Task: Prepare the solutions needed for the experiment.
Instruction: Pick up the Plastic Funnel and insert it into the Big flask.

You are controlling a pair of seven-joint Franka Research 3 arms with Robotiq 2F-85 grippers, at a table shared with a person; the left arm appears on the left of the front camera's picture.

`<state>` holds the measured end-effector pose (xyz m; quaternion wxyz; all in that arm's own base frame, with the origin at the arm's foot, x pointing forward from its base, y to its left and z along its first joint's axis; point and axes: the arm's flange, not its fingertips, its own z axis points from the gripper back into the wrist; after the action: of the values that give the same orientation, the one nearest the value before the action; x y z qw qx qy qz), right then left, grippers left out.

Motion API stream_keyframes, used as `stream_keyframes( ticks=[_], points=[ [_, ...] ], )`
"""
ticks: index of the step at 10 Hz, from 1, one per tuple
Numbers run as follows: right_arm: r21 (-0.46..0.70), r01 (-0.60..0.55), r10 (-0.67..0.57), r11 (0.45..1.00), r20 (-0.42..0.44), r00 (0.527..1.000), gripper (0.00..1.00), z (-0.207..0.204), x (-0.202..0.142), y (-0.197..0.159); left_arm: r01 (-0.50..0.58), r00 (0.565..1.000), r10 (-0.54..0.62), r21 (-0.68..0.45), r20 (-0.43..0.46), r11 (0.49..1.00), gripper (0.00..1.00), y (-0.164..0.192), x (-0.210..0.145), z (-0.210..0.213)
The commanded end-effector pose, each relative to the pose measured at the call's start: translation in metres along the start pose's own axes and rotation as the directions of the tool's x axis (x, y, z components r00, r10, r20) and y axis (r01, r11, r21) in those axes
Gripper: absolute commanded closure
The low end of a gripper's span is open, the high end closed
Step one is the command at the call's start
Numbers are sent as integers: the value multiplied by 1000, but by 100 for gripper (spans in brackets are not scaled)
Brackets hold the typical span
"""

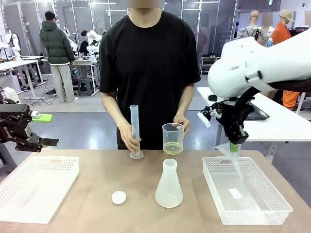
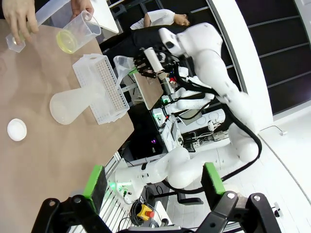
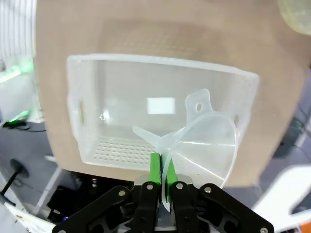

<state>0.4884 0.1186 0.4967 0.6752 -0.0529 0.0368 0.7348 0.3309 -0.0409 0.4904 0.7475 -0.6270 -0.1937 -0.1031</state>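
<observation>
The solution, a shallow pale yellow-green layer (image 1: 173,147), lies in a clear beaker (image 1: 173,136) that the person's hand holds at the far edge of the table; it appears too in the left wrist view (image 2: 67,41). A frosted conical flask (image 1: 169,187) stands mid-table, with no colour visible inside. The person's other hand grips a tall graduated cylinder (image 1: 134,126). My right gripper (image 1: 234,145) is shut on a clear funnel (image 3: 209,141), hanging tilted above the right basket (image 1: 255,214). My left gripper (image 1: 46,142) is open and holds nothing, off the table's left edge.
A small white round cap (image 1: 118,197) lies in front of the flask, to its left. A white mesh basket (image 1: 39,159) sits at the table's left. The right basket holds a small white slip. The person stands close behind the far edge.
</observation>
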Motion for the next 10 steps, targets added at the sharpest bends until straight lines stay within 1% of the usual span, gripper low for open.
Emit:
stream_keyframes(
  ticks=[1, 3, 4, 6, 7, 8, 9, 10],
  points=[
    [-280, 34, -58, 959, -79, 995, 100, 8, 11, 44, 12, 1000, -12, -24, 12, 1000, 0, -2, 3, -2],
    [-437, 55, -104, 898, -90, 991, 100, 36, 20, 72, 12, 1000, -12, -24, 12, 1000, 0, -2, 3, -2],
    [-493, 67, -130, 867, -95, 987, 100, 47, 22, 83, 12, 1000, -12, -24, 12, 1000, 0, -2, 3, -2],
    [-579, 92, -137, 810, -35, 990, 100, 63, 24, 106, 12, 1000, -12, -24, 12, 1000, 0, -2, 3, -2],
    [-592, 120, -149, 797, 1, 989, 100, 66, 25, 115, 12, 1000, -12, -24, 12, 1000, 0, -2, 3, -2],
    [-597, 133, -158, 791, 12, 987, 100, 67, 24, 120, 12, 1000, -12, -24, 12, 1000, 0, -2, 3, -2],
    [-560, 194, -191, 806, 64, 979, 100, 66, 19, 117, 12, 1000, -12, -24, 12, 1000, 0, -2, 3, -2],
    [-574, 103, -135, 812, -13, 991, 100, 77, 24, 114, 12, 1000, -12, -24, 12, 1000, 0, -2, 3, -2]
  ],
)
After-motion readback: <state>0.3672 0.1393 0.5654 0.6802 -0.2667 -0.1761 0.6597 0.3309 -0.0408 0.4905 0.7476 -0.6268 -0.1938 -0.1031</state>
